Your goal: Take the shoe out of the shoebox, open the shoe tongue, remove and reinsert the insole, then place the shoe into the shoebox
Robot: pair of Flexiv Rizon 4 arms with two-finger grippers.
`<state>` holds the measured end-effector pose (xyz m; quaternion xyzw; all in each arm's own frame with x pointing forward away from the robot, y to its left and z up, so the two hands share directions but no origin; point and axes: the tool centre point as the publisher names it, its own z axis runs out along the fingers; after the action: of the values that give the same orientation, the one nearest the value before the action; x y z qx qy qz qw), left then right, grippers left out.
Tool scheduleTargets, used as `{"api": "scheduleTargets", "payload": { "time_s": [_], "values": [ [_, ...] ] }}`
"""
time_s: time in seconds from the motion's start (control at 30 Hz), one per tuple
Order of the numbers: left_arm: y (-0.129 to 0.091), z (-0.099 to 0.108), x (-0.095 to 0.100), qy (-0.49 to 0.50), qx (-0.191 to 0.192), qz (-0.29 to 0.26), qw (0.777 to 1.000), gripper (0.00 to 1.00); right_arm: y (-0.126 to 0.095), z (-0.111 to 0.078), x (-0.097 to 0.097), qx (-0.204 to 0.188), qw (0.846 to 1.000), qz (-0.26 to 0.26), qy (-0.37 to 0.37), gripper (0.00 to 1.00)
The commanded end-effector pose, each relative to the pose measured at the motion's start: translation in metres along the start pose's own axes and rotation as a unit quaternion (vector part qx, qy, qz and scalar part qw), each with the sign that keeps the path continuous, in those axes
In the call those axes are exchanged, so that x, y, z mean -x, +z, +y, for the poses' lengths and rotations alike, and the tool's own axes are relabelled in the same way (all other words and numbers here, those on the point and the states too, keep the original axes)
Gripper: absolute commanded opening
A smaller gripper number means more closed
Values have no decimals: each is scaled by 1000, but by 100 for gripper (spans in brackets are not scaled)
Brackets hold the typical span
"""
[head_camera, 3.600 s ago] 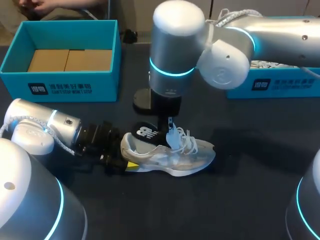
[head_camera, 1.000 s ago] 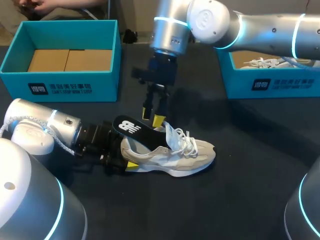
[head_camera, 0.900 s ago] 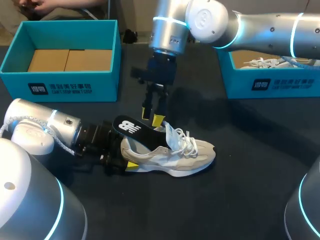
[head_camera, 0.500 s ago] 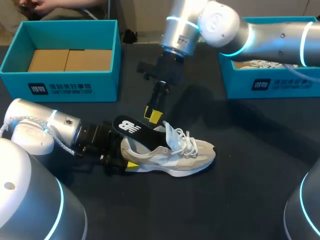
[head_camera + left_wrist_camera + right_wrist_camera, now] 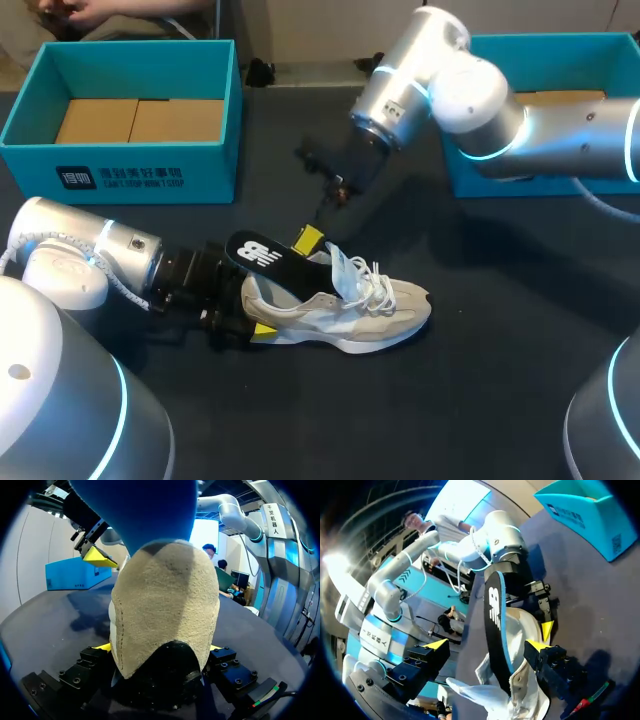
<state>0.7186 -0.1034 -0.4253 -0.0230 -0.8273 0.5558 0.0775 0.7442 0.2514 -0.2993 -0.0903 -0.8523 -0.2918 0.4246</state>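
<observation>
Head view: keeps the shoe (image 5: 345, 300) at the centre of the table (image 5: 500, 390), heel clamped from both sides by the left gripper (image 5: 250, 327) at 9 o'clock. Tilts the right gripper (image 5: 309, 238), upright a second ago, back toward 1 o'clock, spread wide open around the insole (image 5: 262, 252), holding nothing. Leaves the insole half out; probably needs a new grasp to finish removal.

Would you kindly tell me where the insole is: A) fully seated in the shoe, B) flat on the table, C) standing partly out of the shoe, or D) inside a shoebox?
C: the insole rises heel-end out of the shoe, its front tucked inside.
</observation>
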Motion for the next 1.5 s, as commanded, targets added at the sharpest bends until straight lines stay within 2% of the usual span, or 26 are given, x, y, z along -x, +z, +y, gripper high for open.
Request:
{"api": "scheduleTargets", "payload": {
  "time_s": [0.03,0.37,0.53,0.87,0.9,0.93,1.27,1.5],
  "values": [
    [1,1,0,0,1,1,1000,0,6,3,6,0,1000,9,-3,100],
    [1,1,0,0,1,1,1000,0,21,9,9,-5,999,39,-18,100],
    [1,1,0,0,1,1,1000,0,29,10,7,-6,999,46,-19,81],
    [1,1,0,0,1,1,1000,0,35,14,6,-14,998,59,-28,64],
    [1,1,0,0,1,1,1000,0,36,13,7,-15,998,61,-28,61],
    [1,1,0,0,1,1,1000,0,37,13,9,-15,998,62,-29,49],
    [1,1,0,0,1,1,1000,0,39,15,14,-27,996,71,-38,41],
    [1,1,0,0,1,1,1000,0,42,15,17,-28,996,76,-43,27]
  ]
}}
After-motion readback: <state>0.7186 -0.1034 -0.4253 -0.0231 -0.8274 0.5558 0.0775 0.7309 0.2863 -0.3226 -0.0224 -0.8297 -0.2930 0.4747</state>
